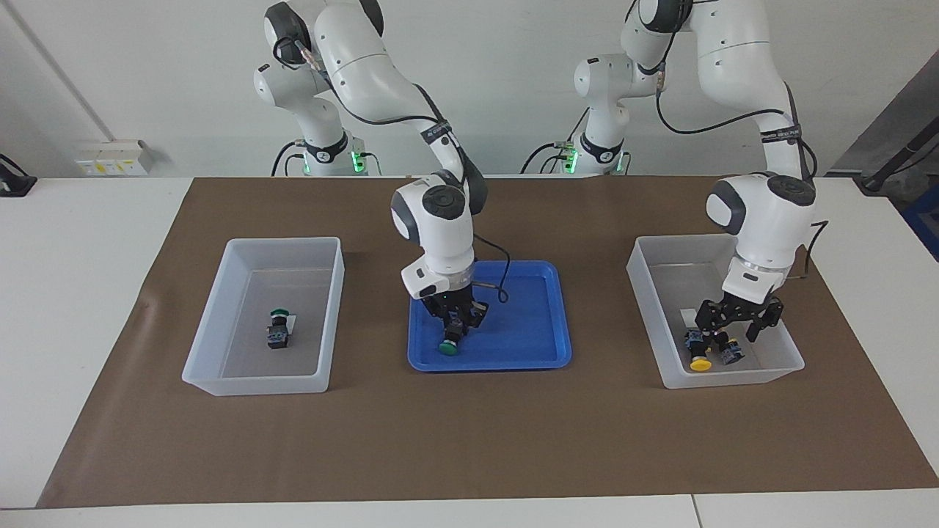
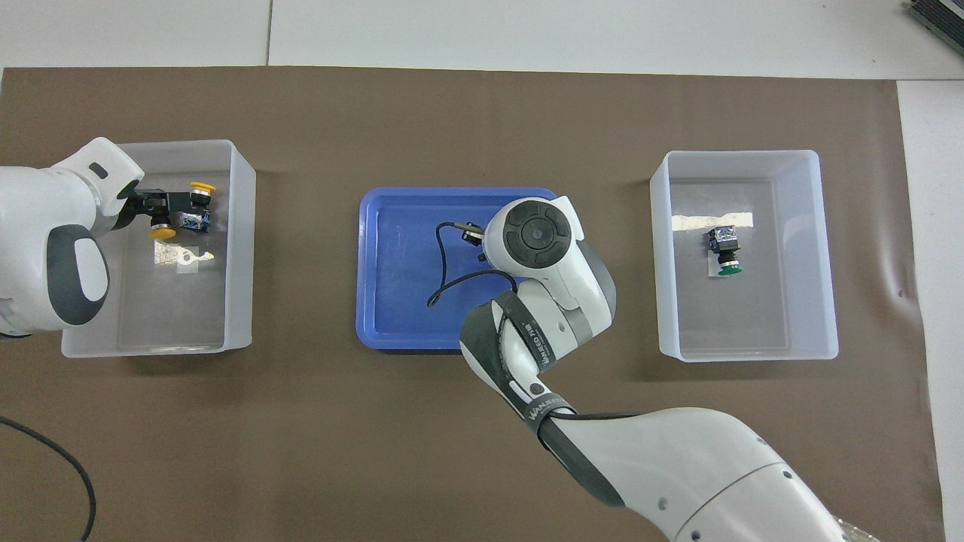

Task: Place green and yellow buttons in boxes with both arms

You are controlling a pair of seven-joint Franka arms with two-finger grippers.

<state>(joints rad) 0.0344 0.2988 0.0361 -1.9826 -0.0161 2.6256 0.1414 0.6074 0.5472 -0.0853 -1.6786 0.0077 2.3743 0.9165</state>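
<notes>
My right gripper (image 1: 456, 323) is down in the blue tray (image 1: 539, 330), shut on a green button (image 1: 449, 343) whose cap is at the tray floor. In the overhead view the right wrist hides both. A second green button (image 1: 279, 330) (image 2: 726, 252) lies in the box (image 1: 285, 241) (image 2: 825, 248) at the right arm's end. My left gripper (image 1: 733, 328) (image 2: 175, 202) hangs open inside the box (image 1: 644, 293) (image 2: 242, 248) at the left arm's end. It is just above two yellow buttons (image 1: 699, 361) (image 2: 162, 232), the second (image 1: 730, 354) (image 2: 202, 188) beside the first.
A brown mat (image 1: 469, 440) covers the table's middle, with the blue tray (image 2: 392, 301) between the two boxes. A black cable (image 2: 440, 282) from the right wrist loops over the tray. Each box holds a small white label (image 2: 184, 257).
</notes>
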